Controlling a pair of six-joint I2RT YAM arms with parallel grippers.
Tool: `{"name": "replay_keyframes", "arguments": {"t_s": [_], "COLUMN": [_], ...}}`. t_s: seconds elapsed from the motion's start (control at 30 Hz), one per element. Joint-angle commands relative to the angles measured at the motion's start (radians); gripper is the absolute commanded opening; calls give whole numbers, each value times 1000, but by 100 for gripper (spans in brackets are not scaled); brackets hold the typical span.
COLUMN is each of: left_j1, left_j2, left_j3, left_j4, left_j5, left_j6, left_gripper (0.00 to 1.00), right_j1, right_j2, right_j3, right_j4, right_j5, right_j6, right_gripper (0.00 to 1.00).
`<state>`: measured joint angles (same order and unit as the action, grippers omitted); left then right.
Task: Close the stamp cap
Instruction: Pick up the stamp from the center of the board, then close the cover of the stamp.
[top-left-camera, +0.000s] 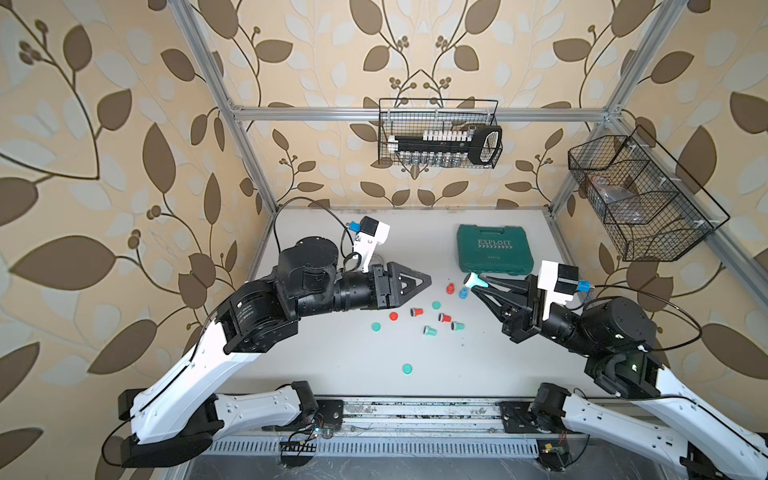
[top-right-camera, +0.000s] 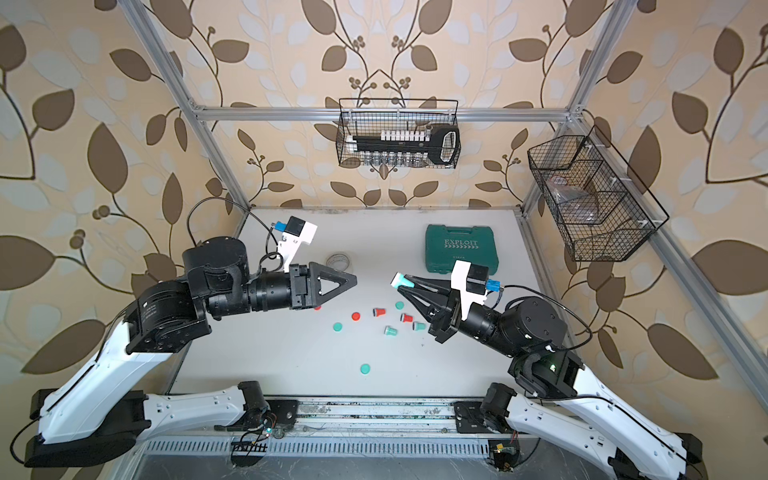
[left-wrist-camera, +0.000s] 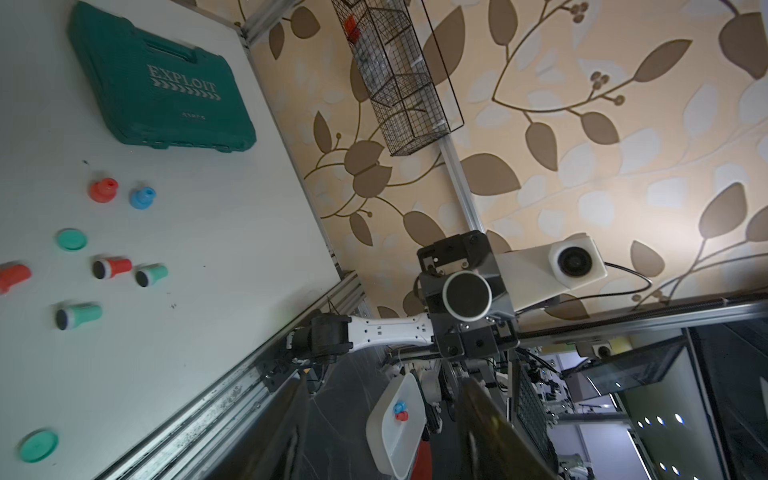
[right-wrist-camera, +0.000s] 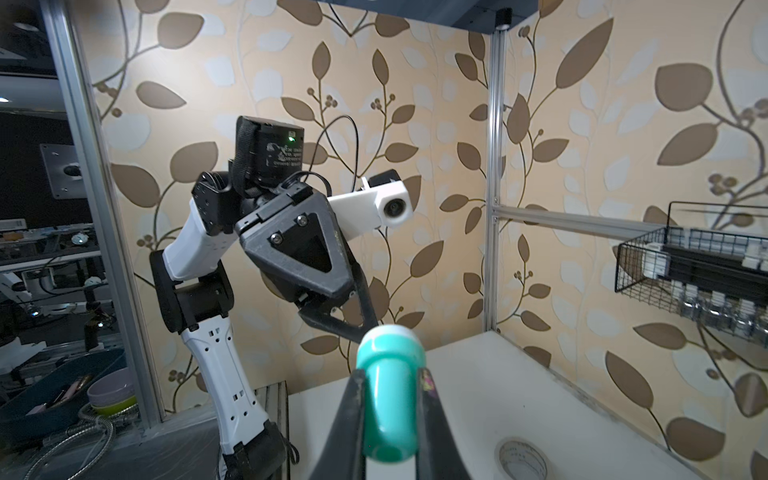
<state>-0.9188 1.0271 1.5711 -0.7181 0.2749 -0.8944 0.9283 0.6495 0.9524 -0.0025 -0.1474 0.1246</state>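
White arm links (top-left-camera: 183, 374), black joints (top-left-camera: 257, 311), triangular black left hand (top-left-camera: 427, 281), looping black cables (top-left-camera: 307, 199).

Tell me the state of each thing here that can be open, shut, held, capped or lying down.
Right gripper, shut on the teal stamp.
Teal stamp, uncapped, held above the table.
Left gripper, open, empty.
Green case, shut, lying flat.
Red stamp, uncapped, on its side.
Teal cap, loose on the table.

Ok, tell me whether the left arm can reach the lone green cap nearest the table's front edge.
Probably yes. The green cap lies alone with nothing over or beside it, and the left gripper is open and empty; it would only need to draw back and descend.
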Motion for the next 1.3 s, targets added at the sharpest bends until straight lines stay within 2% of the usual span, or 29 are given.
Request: {"name": "replay_keyframes", "arguments": {"t_s": [0.0,0.13,0.27,0.53,0.77,1.13,1.27], "left_j1": [73,211,296,473,609,646,655], "left_j2": [-12,-19,-12,2,48,108,134], "left_j3": [20,-41,-92,-311,-458,-555,-577], "left_j4": [-92,-108,-165,-153,-96,-25,-14], "left_j5": [-26,57,58,70,67,-115,-115], "left_j6": [77,104,170,289,395,562,559], "left_gripper": [60,60,61,60,59,62,62], "right_j1": [3,2,2,2,4,4,4], "right_j2": [24,71,132,268,317,446,485], "right_j3": [38,66,115,174,149,210,231], "right_j4": [-151,-245,-384,-618,-666,-801,-834], "right_j5": [55,114,205,222,199,176,174], "right_j6": [45,123,215,325,388,403,401], "right_gripper": [0,0,0,0,0,0,0]}}
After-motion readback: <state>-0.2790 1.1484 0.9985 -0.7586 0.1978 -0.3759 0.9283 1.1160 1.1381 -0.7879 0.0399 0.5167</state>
